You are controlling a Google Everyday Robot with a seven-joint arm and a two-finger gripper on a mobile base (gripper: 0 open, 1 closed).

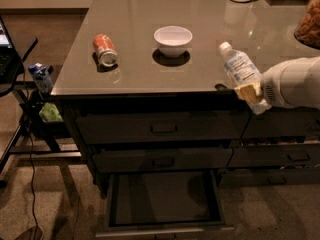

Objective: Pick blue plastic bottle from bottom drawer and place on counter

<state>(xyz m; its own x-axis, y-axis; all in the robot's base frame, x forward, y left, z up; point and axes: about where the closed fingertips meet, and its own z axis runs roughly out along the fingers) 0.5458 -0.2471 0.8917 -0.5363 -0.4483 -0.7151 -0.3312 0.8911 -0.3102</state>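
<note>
As gripper (249, 92) holds one blue plastic bottle (238, 66), by counter (145, 14) edge

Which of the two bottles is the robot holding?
The white-capped bottle, tilted in the pincer over the counter's front edge. The blue-topped bottle sits left of the cabinet.
</note>
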